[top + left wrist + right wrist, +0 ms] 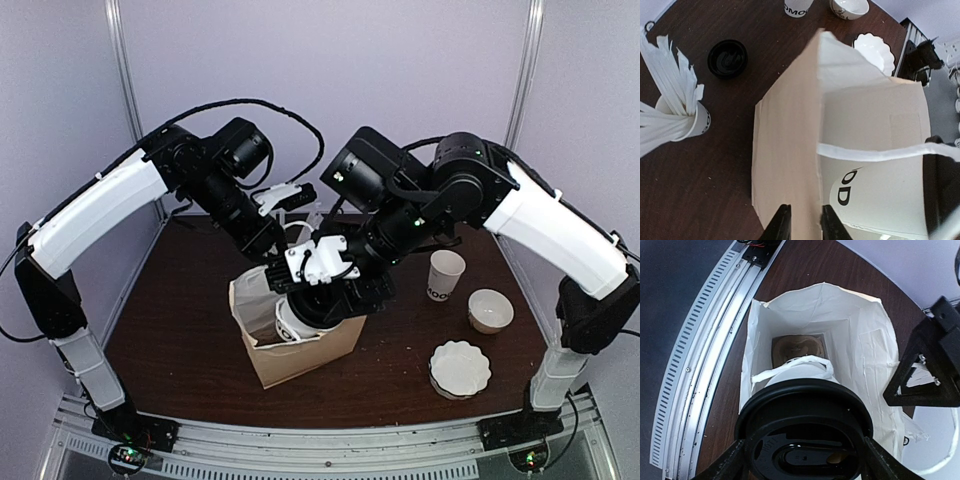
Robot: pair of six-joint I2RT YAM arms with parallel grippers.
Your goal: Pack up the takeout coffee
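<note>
The right jaws are clamped on the coffee (805, 450), one finger (727, 462) on each side just under its black lid. The cup hangs in the mouth of the open bag (860, 340). Its white body is already partly down between the walls and its lid is above the rim. Straight below these jaws, past the cup, a brown item shows in the bag. A white handle strip (870, 152) lies across the cup's side above the black lettering.

The left jaws are slightly open around the bag's far wall, brown paper outside and white lining inside, with the coffee just to their right within the bag.

Ahead and left of the left jaws a cup of straws (695, 122) stands on the desk (180, 330). A loose black lid (727, 57) lies beyond it. Well off to the right of the right jaws sit a lidless cup (445, 273), a bowl (490, 310) and a stack of plates (460, 368), all apart from the bag.
</note>
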